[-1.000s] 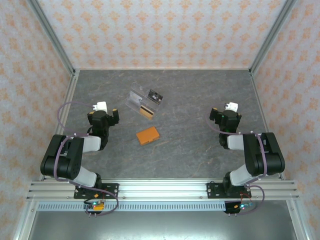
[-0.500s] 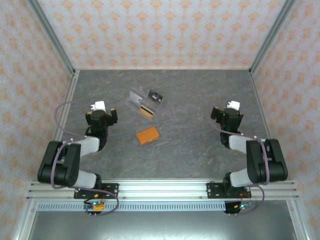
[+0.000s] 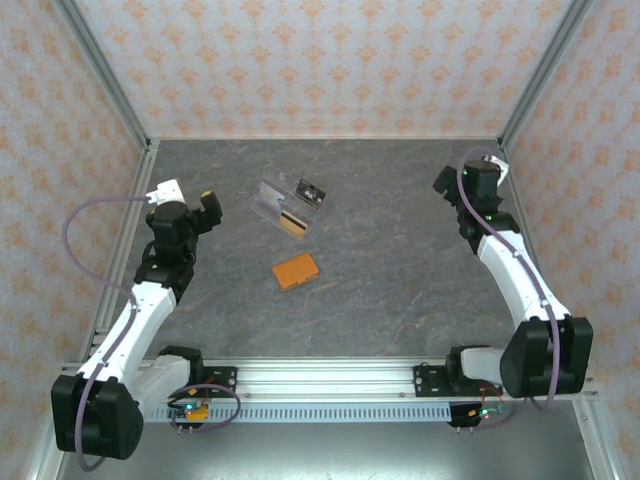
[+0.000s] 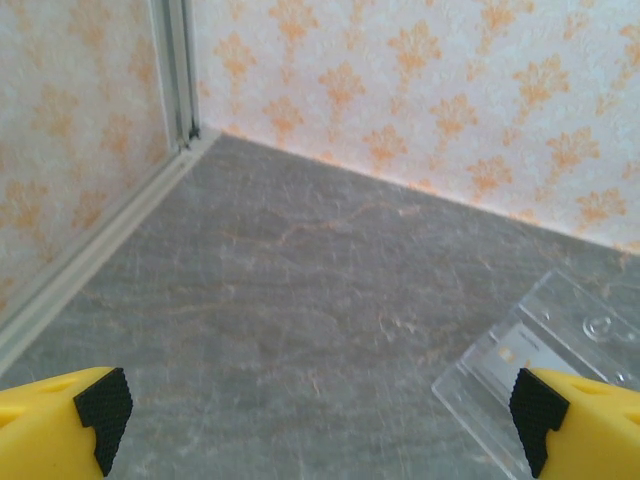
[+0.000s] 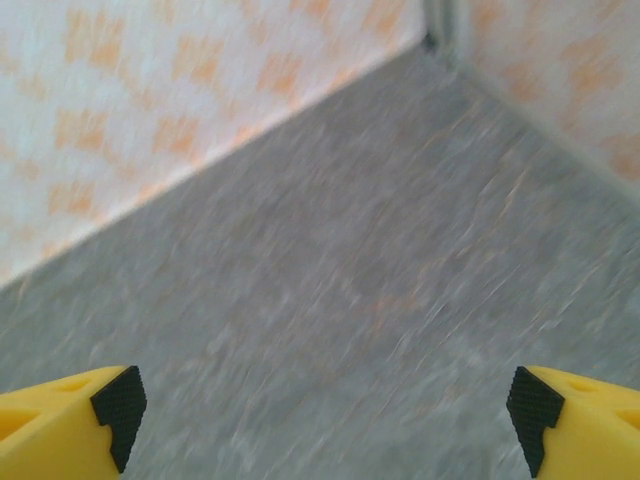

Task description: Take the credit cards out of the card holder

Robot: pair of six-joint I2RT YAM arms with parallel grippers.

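Orange card holder [image 3: 296, 271], a plain flat rectangle, lies at centre frame on the grey tabletop [image 3: 400, 270], with credit cards [image 3: 292, 222] above it. The left gripper [image 4: 320, 405] and right gripper [image 5: 320, 405] both gape wide.

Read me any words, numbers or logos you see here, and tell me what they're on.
None can be read.
Small black card: pale marks, too small to read.
Small orange rectangular wallet: no text visible.
Pale grey-white card seen through clear plastic piece: blurred, nothing legible.
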